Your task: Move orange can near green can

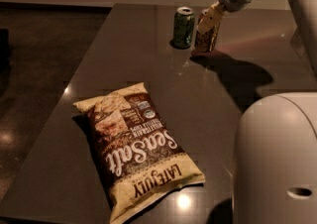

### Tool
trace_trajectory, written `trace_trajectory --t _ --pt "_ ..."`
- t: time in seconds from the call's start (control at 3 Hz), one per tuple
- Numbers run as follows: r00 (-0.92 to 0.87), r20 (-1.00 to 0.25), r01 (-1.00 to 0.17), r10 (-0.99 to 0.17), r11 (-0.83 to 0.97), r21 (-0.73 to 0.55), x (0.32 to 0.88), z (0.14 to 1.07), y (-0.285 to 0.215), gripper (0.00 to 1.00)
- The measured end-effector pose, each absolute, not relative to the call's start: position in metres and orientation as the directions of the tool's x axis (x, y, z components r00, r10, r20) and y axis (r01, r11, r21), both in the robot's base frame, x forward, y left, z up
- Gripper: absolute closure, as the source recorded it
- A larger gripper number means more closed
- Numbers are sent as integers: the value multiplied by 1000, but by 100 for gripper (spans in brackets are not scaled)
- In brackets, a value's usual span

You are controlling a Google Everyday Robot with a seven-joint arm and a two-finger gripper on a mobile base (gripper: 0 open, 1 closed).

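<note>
The green can (pixel 183 27) stands upright at the far side of the dark table (pixel 124 59). The orange can (pixel 207 38) stands just to its right, a small gap between them, its base at or just above the table. My gripper (pixel 211 19) comes down from the upper right on a white arm and is shut on the orange can's upper part, with a tan finger (pixel 213 17) over the can's front. The orange can's top is hidden by the gripper.
A large brown and cream chip bag (pixel 136 146) lies flat in the near middle of the table. My white rounded body (pixel 277 158) fills the lower right. The table's left edge (pixel 64 94) drops to a dark floor.
</note>
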State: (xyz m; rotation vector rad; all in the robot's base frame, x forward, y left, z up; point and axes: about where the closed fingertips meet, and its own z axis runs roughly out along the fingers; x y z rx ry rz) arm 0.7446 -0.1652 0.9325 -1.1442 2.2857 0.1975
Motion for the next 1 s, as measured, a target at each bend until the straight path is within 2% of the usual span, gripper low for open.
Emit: trace_trajectory --t 0.33,0.67,1.0 --pt "-464 -555 -777 -691 618 -121 753 927 -155 100" --pt "-466 -544 -781 -697 613 -116 755 920 -150 89" --pt "-471 -531 -789 -704 606 -104 752 914 -147 66"
